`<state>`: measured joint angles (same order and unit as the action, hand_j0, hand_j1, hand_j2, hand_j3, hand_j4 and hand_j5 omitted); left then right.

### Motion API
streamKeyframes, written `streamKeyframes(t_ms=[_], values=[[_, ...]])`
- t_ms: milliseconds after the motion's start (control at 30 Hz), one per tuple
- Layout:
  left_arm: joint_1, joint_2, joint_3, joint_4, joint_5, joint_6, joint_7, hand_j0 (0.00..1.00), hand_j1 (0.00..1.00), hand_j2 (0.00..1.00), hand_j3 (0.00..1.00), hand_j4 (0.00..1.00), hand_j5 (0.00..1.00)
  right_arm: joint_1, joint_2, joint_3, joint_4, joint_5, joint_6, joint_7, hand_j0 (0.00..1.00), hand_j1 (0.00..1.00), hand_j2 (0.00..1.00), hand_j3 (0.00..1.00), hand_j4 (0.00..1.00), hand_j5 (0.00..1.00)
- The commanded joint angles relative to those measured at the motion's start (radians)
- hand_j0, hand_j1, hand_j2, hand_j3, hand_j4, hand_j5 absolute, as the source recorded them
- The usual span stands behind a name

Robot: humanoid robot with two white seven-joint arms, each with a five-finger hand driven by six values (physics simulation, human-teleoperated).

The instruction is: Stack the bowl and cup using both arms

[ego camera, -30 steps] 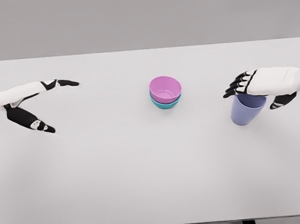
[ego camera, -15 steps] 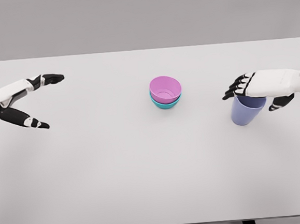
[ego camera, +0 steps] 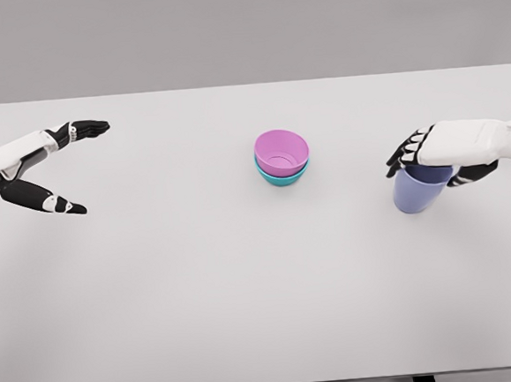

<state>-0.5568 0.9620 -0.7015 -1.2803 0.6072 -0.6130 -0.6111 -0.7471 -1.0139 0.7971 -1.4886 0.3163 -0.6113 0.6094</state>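
My right hand (ego camera: 438, 152) grips the purple cup (ego camera: 418, 192) upright, with the stacked bowls (ego camera: 281, 157) well to its left.

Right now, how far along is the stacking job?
Done: the pink bowl sits nested in the teal bowl at the table's middle. In hand: the right hand is closing around the rim of the lavender cup. The left hand hangs open, holding nothing. Left: carrying the cup onto the bowls.
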Motion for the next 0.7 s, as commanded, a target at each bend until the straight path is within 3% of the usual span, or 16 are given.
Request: streamKeyframes(t_ms=[0,367,600,667], values=[[0.000,0.000,0.002,-0.001,0.008,0.002,0.000,1.00,1.00,1.00,1.00,1.00,1.00,0.000,0.006,0.001,-0.001,-0.003,0.000,0.001,0.67,0.67,0.67,0.67,0.67,0.67],[0.000,0.000,0.002,-0.001,0.008,0.002,0.000,1.00,1.00,1.00,1.00,1.00,1.00,-0.009,0.028,-0.042,-0.006,-0.010,0.000,0.001,0.67,0.67,0.67,0.67,0.67,0.67],[0.000,0.000,0.002,-0.001,0.008,0.002,0.000,1.00,1.00,1.00,1.00,1.00,1.00,-0.011,0.081,-0.114,-0.001,-0.011,0.000,0.001,0.68,0.68,0.68,0.68,0.68,0.68],[0.000,0.000,0.002,-0.001,0.008,0.002,0.000,1.00,1.00,1.00,1.00,1.00,1.00,-0.012,0.126,-0.154,0.010,-0.005,0.000,0.001,0.69,0.69,0.69,0.69,0.69,0.69]])
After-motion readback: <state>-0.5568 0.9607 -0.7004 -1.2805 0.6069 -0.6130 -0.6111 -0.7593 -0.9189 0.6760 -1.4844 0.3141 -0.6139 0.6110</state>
